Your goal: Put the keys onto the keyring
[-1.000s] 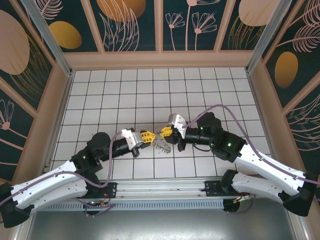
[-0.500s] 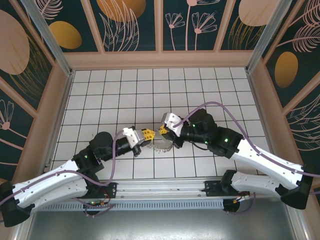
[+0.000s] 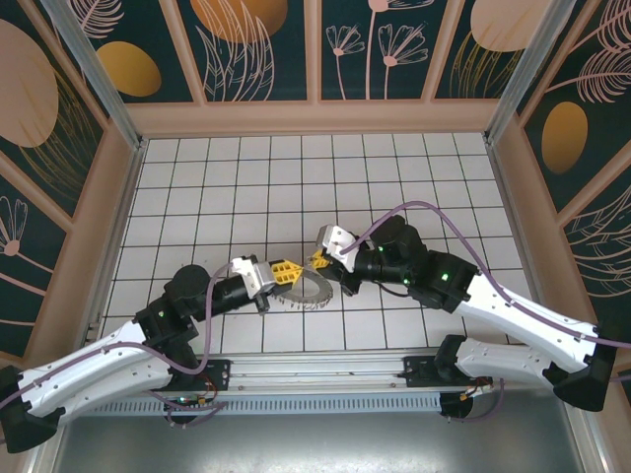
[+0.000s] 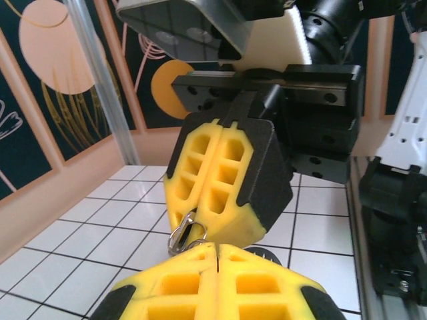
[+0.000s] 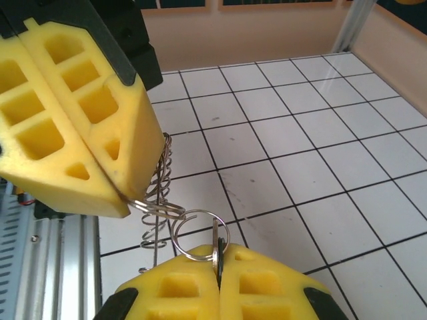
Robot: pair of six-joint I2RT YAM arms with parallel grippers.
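Fingertips first, from the right wrist: right tool (image 5: 219, 259) clamped shut on a thin flat sliver (image 5: 215, 245) and a small wire loop (image 5: 197, 230) at its very tips; cannot tell whether that sliver belongs to the keys. Just beyond, left tool (image 5: 124, 197) closed too, pinching neighbouring loops on the rim of the keyring (image 5: 160, 175), fringe trailing down toward the worktop (image 5: 280, 167).

From overhead, right tool turned slightly since a second ago, tips still about as close to the left tool's. Hoop, narrow and tucked under the right tool back then, now spread wider beneath the pair, over the near-middle tiles. Judged from that: rim held at two adjoining spots and one loop presented for threading, with the threading itself not yet visibly done.

Long axis of the hoop running left to right across the tiles, slightly tilted; upper edge lifted at the tools, lower edge hanging toward the tiles, touching or not impossible to say.
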